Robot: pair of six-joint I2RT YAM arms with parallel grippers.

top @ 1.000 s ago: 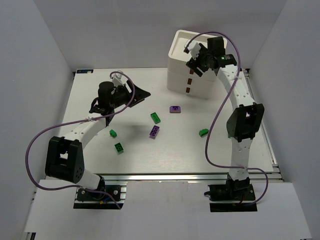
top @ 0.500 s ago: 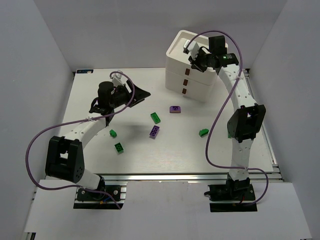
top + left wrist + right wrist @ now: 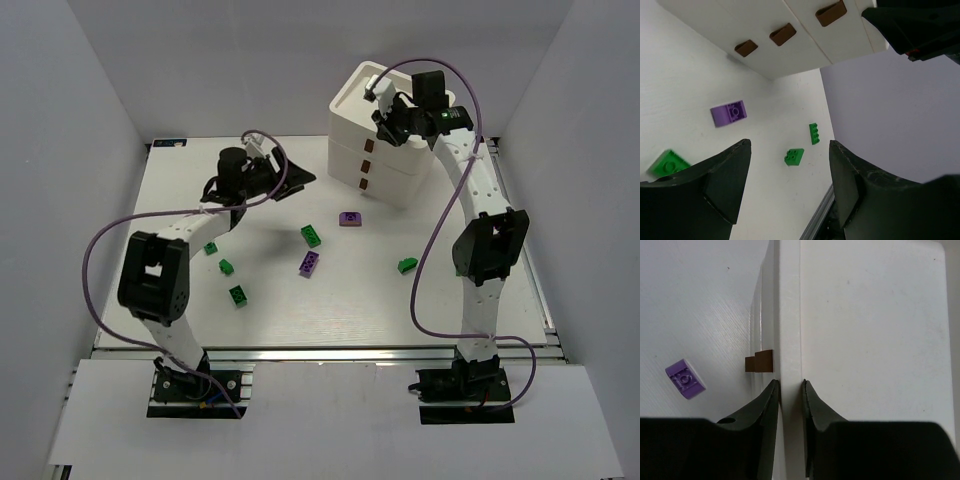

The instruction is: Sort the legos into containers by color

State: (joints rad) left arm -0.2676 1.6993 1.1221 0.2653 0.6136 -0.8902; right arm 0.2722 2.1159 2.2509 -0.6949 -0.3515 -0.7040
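The right tool [image 3: 385, 118] was at the near face of the stack of white square plastic bins [image 3: 395, 175] a second ago, jaws spread. It has since risen to the top bin [image 3: 350, 95] and closed. Its jaws now stand narrow, pinching that bin's rim wall, one finger inside and one outside. With it off the near face, all three dark brown marks show. Over the same second the left arm has swung right, bringing the left tool [image 3: 300, 180] nearer the stack. It is wide open and holds nothing.

I judge this to be the start of unstacking, so the bins can be spread out, one per colour. No sorting has begun. The small studded plastic bricks, green [image 3: 311, 235] and purple [image 3: 309, 263], all lie loose on the white counter [image 3: 350, 300], near of the stack.

Only the right wrist view proves the grip. There the wall fills the slot of the right tool [image 3: 790, 385], with a brown mark [image 3: 760, 361] just left of it and no brick in the visible part of the bin.

The left wrist view shows the stack's side from low down. A purple brick [image 3: 728, 112] and green bricks [image 3: 794, 156] lie on the counter beyond its open jaws.
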